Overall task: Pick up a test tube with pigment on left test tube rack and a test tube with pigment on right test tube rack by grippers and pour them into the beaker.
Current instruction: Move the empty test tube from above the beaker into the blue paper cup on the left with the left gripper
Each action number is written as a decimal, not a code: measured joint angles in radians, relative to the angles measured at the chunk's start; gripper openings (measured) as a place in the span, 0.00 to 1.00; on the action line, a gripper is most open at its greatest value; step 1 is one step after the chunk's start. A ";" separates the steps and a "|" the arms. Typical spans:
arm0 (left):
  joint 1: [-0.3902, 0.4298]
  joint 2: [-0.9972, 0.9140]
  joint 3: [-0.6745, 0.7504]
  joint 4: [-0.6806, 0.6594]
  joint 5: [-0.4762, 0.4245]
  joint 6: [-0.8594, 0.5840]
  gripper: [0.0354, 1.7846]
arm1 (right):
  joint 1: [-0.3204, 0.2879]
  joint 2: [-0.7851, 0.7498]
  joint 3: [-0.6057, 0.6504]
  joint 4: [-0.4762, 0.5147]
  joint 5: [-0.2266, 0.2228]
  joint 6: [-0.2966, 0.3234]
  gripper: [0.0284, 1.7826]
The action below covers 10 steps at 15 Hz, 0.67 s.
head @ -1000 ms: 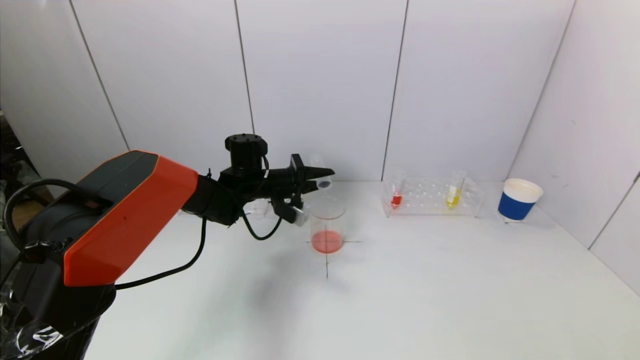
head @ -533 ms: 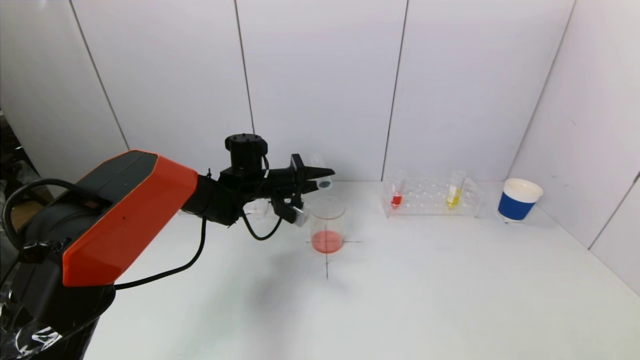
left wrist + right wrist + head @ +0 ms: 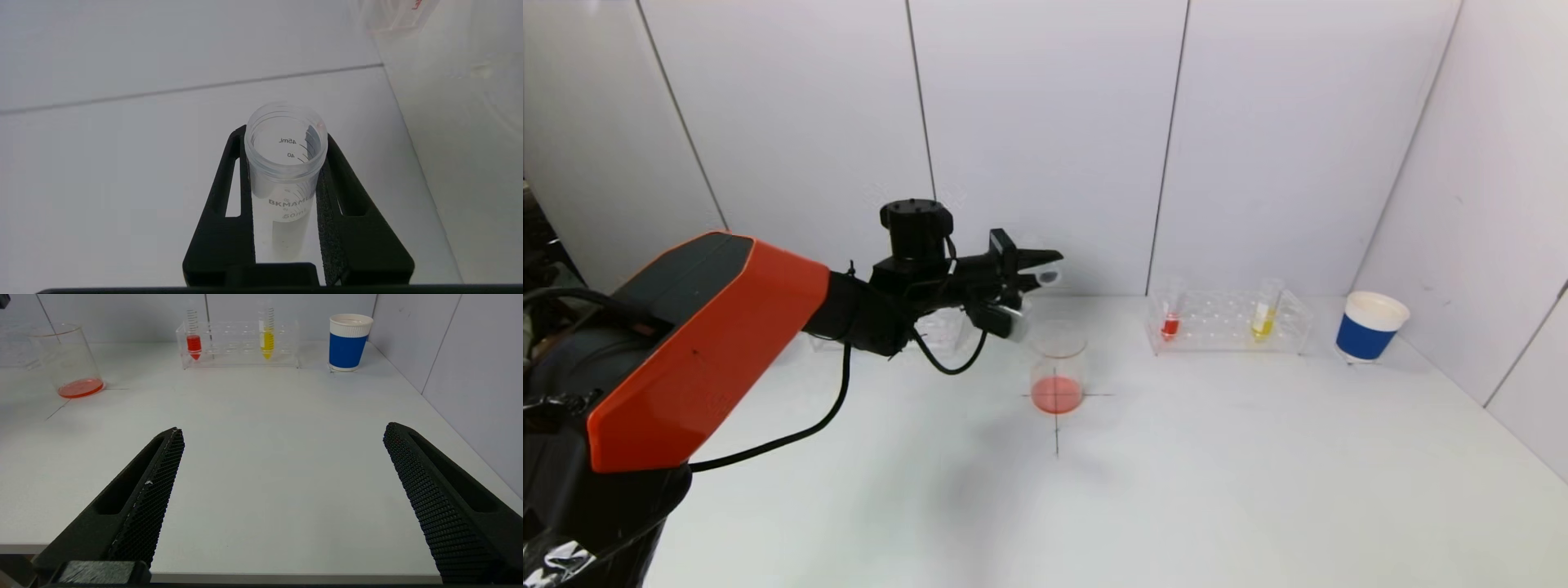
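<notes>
The left tool (image 3: 1045,271) is clenched on an emptied test tube (image 3: 286,159), held tilted above and just behind the beaker (image 3: 1058,367); the beaker stands on the counter (image 3: 1176,474) below the tool, holding red liquid; the right rack (image 3: 1225,322) lies well right of it; the right tool (image 3: 282,490) is released, high over the counter's near edge.

Bright, even light (soft faint shadows); left arm (image 3: 711,327) slightly blurred.
</notes>
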 joint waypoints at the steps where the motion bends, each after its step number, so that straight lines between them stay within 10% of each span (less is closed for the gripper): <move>1: 0.000 -0.017 -0.007 0.001 0.065 -0.100 0.23 | 0.000 0.000 0.000 0.000 -0.001 0.000 0.99; 6: 0.052 -0.106 -0.097 0.174 0.464 -0.509 0.23 | 0.000 0.000 0.000 0.000 0.000 0.000 0.99; 10: 0.122 -0.205 -0.139 0.459 0.552 -0.836 0.23 | 0.000 0.000 0.000 0.000 0.000 0.000 0.99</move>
